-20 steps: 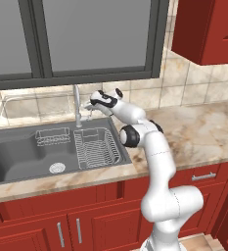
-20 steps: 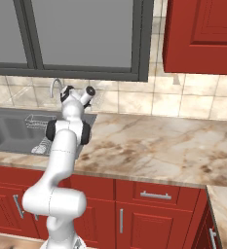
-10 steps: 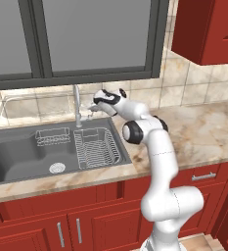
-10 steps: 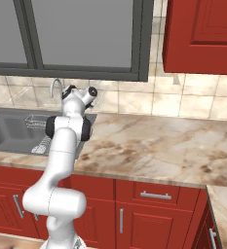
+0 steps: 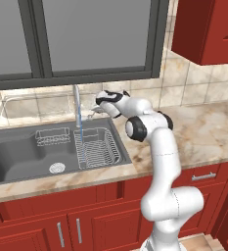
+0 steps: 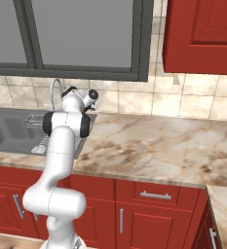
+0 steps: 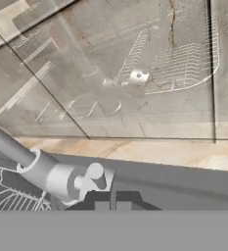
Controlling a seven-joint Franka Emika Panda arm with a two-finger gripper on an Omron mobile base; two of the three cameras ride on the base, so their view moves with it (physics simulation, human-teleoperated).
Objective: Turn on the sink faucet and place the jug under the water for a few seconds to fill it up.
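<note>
The sink faucet [image 5: 76, 100] rises behind the sink [image 5: 17, 157], and its arched spout also shows in the right base view [image 6: 54, 90]. A thin blue stream of water [image 5: 79, 128] falls from it into the basin. My gripper [image 5: 97, 112] sits just right of the faucet at its base. In the hand view the gripper [image 7: 112, 206] is shut, its tips together with nothing between them, right below the faucet's small lever [image 7: 95, 171] and chrome body [image 7: 52, 177]. The jug is out of view.
Two wire racks [image 5: 52, 137] [image 5: 98, 149] stand in the basin beside the round drain [image 5: 57, 167]. Marble counter [image 5: 203, 132] stretches to the right of the sink. A window runs above the tiled backsplash, and a red wall cabinet [image 5: 208, 29] hangs at the upper right.
The fingers have drawn together and are now shut. The hand has moved a little to the right, away from the faucet.
</note>
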